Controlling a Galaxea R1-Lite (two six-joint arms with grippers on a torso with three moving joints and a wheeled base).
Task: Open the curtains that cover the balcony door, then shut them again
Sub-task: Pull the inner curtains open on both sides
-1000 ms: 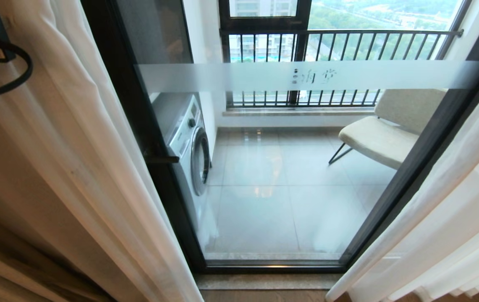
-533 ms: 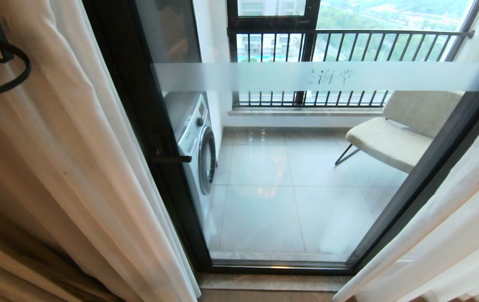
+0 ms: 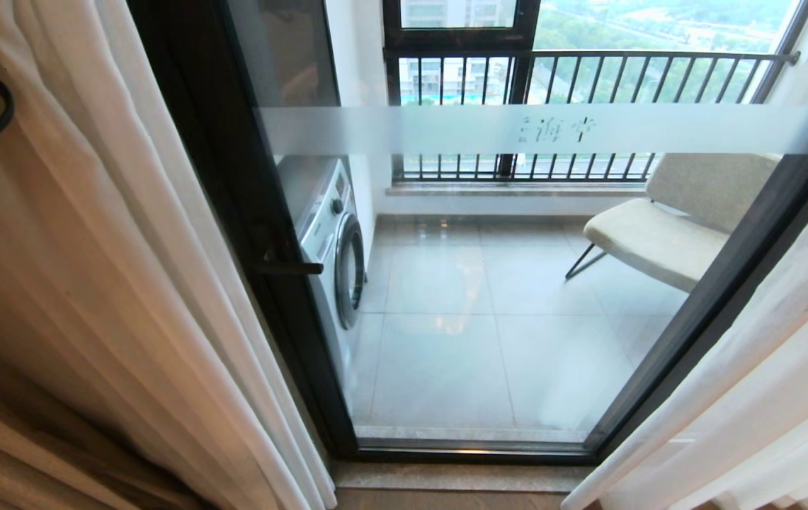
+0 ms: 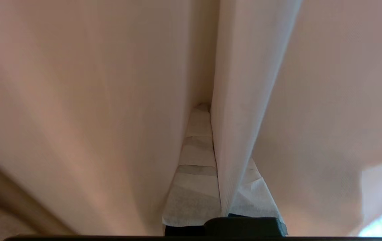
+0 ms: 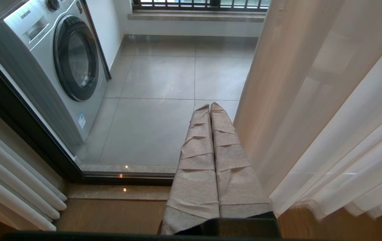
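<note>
Beyond the glass, a tiled balcony with a washing machine [image 3: 329, 244], a pale chair [image 3: 658, 230] and a black-railed window [image 3: 588, 78] fills my head view, which tells me the first half of the job looks done: the curtains [image 3: 113, 269] are parted to either side and the balcony door [image 3: 517, 131], shut, stands uncovered between them, its frosted band and dark handle [image 3: 289, 268] plain to see. On my left the white sheer hangs bunched in front of the heavier greyish-beige fabric; on my right another sheer panel [image 3: 765, 368] drapes down past the door frame. My left gripper [image 4: 207, 164], seen from its wrist camera, is buried in the left drape with its padded fingers pressed together on a fold of the sheer curtain, the cloth billowing on both sides. My right gripper [image 5: 211, 160] is pressed together too and pinches nothing, hanging low over the sill between door and right sheer. What I judge is left: drawing both sides back across the glass until the door is covered again.
</note>
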